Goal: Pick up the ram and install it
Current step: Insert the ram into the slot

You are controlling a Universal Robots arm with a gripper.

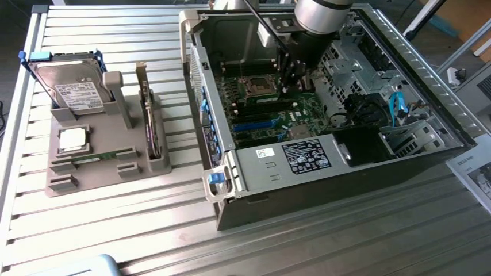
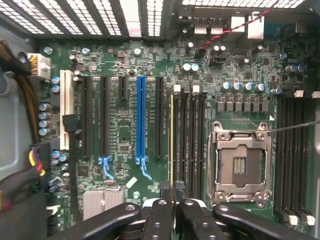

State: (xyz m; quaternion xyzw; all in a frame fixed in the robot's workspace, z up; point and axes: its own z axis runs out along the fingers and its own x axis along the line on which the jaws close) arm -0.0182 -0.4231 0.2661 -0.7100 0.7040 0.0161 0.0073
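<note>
Setting: ribbed grey metal tabletop (image 1: 322, 247) carrying an open dark computer case (image 1: 307, 204), right of centre in the exterior view.
Gripper: black two-fingered gripper (image 2: 172, 212) inside the case, clenched on the thin green circuit-board ram (image 2: 172, 145).
Ram: seen edge-on between the fingers, over the green motherboard (image 2: 125, 135).
Nearest: long black memory slots (image 2: 187, 140) just beside the ram's edge, though whether it lines up with one I cannot tell; silver processor socket (image 2: 241, 165) beyond.
Risk: in my judgement, a tilted or off-line stick could jam in the slot or scrape neighbouring parts.

Beside the socket (image 2: 241, 165), the ram (image 2: 171, 145) is shown edge-on, its chips hidden and its near end covered by the fingers of the gripper (image 2: 172, 204), whose bases are cut off by the picture's edge.
</note>
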